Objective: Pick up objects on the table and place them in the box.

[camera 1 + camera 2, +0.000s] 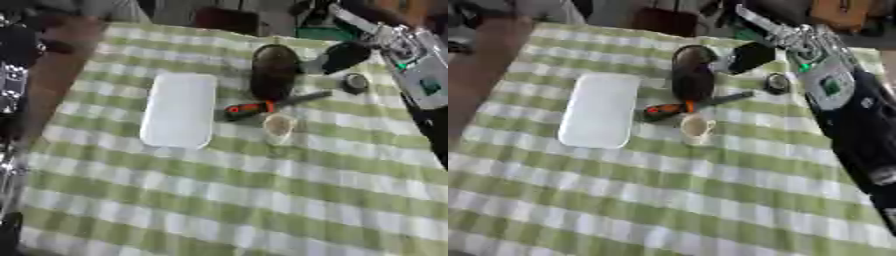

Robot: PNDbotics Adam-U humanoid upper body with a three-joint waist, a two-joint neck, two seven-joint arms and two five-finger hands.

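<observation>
A white flat rectangular box [179,110] lies left of centre on the checked cloth. To its right stands a dark oval object [273,72]. Below that lie a tool with a red and black handle [249,109] and grey shaft, and a small pale cup [278,126]. A small round dark thing [354,82] sits further right. My right hand [750,56] reaches in from the upper right and sits at the dark oval object's right side; whether it touches it is unclear. The left hand is only partly seen at the left edge.
The green and white checked tablecloth [227,200] covers the table, with wide bare cloth in front. Black and silver arm parts [10,82] show at the left edge. Dark clutter lies beyond the far edge.
</observation>
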